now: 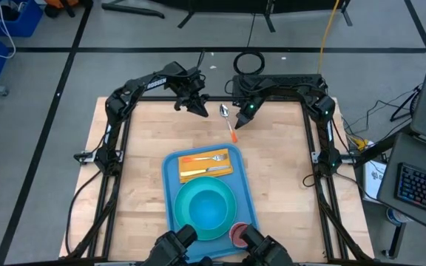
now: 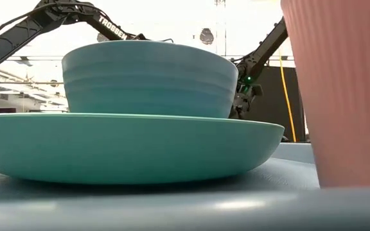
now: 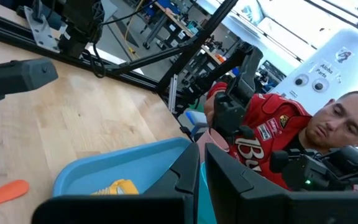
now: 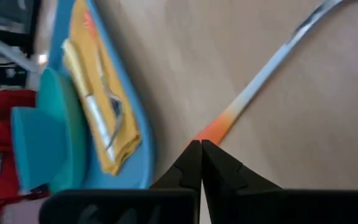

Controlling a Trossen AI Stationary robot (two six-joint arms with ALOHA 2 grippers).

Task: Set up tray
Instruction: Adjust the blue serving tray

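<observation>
Cup fills low view | right gripper jaws clenched, wrist-only

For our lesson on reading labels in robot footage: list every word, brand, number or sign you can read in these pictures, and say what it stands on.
"TROSSEN" – white letters on the left arm, read in the low view; the same lettering in the high view reads "ROSSEN".
"Aloha" – on a white panel in the room; the words beneath are too blurred.
Red shirt of a person: white lettering, partly hidden, not readable.
</observation>
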